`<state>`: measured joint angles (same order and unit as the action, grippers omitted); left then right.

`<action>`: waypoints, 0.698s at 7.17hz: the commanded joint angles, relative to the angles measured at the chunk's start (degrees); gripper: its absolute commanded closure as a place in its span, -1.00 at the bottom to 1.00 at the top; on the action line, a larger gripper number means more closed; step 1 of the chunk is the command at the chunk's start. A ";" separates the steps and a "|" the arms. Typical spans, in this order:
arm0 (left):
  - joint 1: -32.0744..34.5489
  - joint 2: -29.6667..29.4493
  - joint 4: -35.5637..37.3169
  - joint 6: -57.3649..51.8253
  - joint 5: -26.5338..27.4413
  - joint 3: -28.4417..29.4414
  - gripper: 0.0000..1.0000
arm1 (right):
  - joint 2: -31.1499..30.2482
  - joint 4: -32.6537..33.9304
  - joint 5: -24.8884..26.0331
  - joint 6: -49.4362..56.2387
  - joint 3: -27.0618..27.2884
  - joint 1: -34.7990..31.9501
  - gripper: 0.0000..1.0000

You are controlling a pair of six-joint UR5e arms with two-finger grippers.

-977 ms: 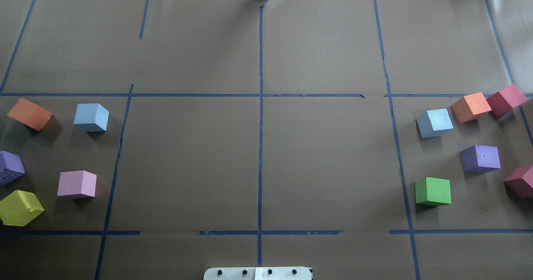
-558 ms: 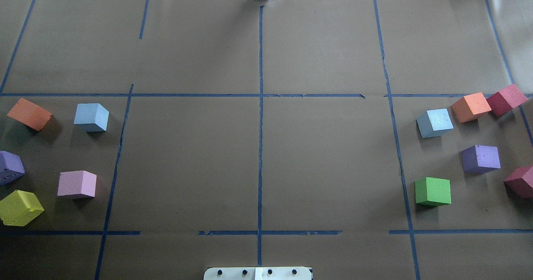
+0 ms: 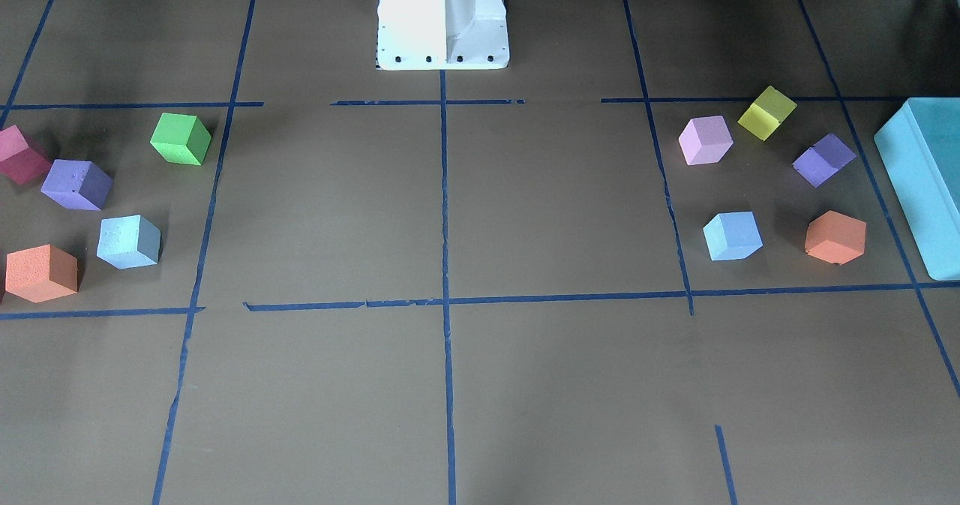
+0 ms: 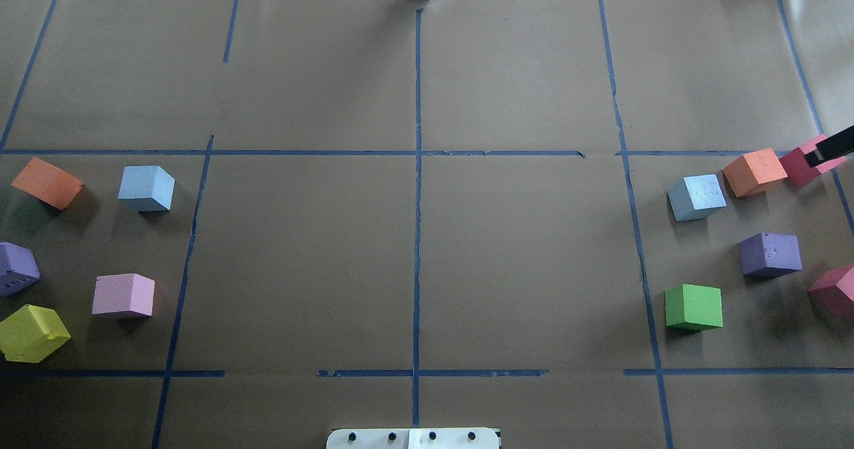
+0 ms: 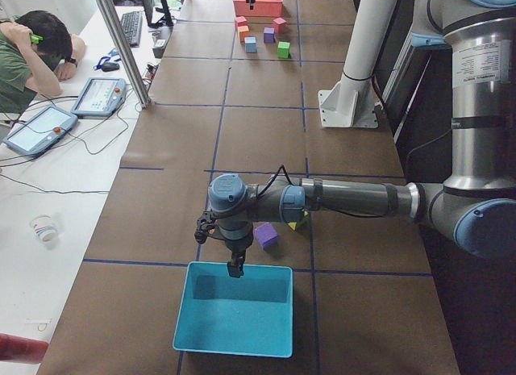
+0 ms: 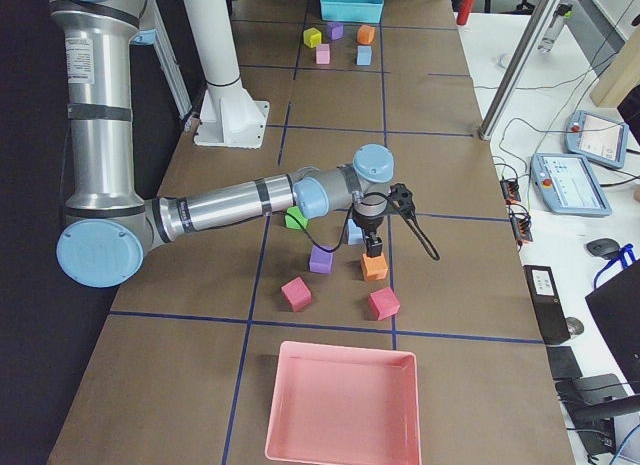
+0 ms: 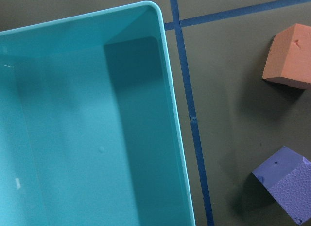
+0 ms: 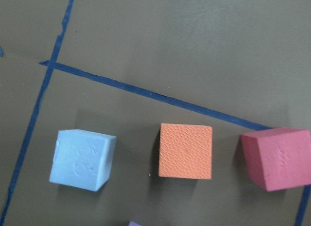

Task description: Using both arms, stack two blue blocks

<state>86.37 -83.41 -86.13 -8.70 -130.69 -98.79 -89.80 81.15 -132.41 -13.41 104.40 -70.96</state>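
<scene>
One pale blue block sits on the table's left side; it also shows in the front view. The other blue block sits on the right side next to an orange cube, and shows in the right wrist view. My right gripper hangs above the orange cube, just beside that blue block; only a black tip shows from overhead. My left gripper hangs over the teal box's rim. I cannot tell whether either gripper is open or shut.
Orange, purple, pink and yellow cubes lie on the left. Green, purple and two maroon cubes lie on the right. A pink tray stands at the right end.
A black tip of my right gripper has come into the overhead view at the right edge, over the far maroon cube. No block has moved.
</scene>
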 commanded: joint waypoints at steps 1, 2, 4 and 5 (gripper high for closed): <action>-0.58 0.00 0.00 0.00 0.00 0.00 -1.00 | 3.99 -6.25 4.25 -14.47 -2.17 7.29 -1.00; -0.68 0.00 0.00 0.08 0.00 0.00 -1.00 | 4.45 -6.35 6.88 -16.19 -2.27 10.02 -1.00; -0.76 0.00 0.00 0.09 0.00 0.00 -1.00 | 4.98 -6.26 8.57 -16.38 -4.10 12.32 -1.00; -0.85 0.00 0.00 0.09 0.00 0.00 -1.00 | 4.98 -6.26 8.58 -16.73 -4.64 12.68 -1.00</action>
<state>85.60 -83.41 -86.13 -8.62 -130.69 -98.79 -84.93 74.92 -124.19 -29.70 100.64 -59.18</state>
